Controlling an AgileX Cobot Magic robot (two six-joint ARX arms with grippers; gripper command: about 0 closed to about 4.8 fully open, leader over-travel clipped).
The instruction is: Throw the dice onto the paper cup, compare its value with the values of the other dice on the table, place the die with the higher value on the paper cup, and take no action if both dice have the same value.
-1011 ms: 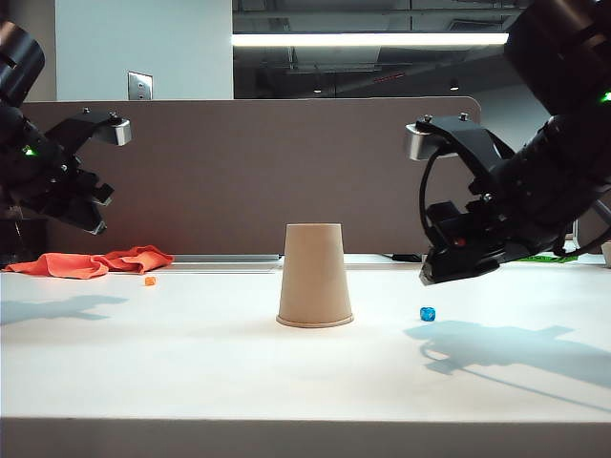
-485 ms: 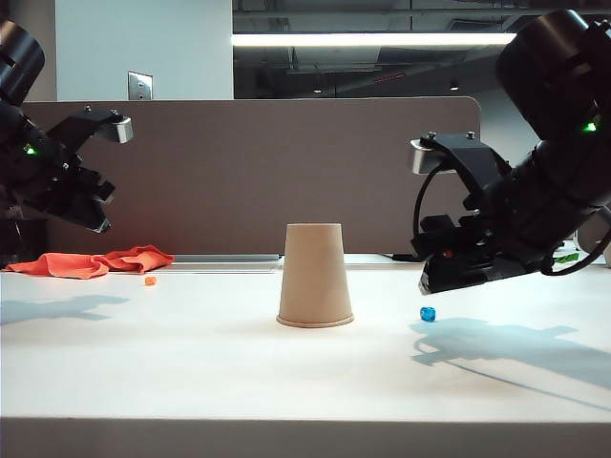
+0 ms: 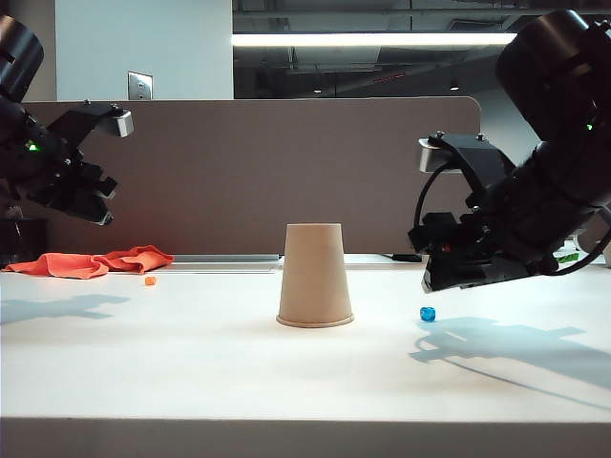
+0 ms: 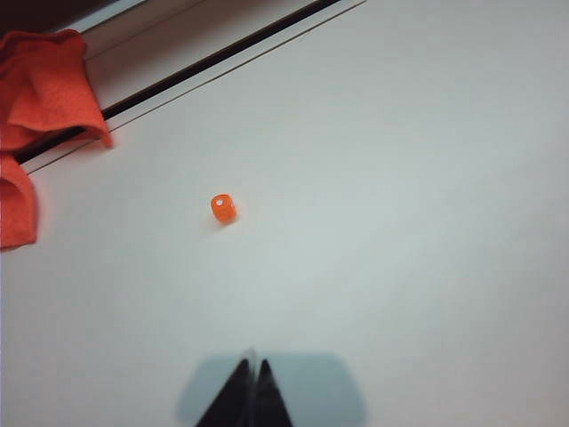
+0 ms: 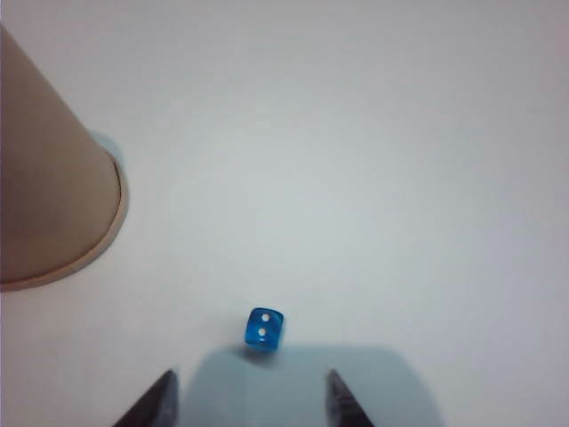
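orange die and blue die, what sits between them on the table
The paper cup, standing upside down on its rim, sits between the orange die and the blue die in the exterior view; otherwise that stretch of table is bare.

One paper cup (image 3: 315,275), upside down on one white table (image 3: 191,372). Two dice in all: one orange die (image 3: 150,281), one blue die (image 3: 428,313) with two pale dots on the face seen from the right wrist. One orange cloth (image 3: 91,261), bunched at the table's far edge. Two black arms, each ending in one gripper: left gripper (image 4: 250,391), right gripper (image 5: 251,400). One long ceiling light (image 3: 368,39).
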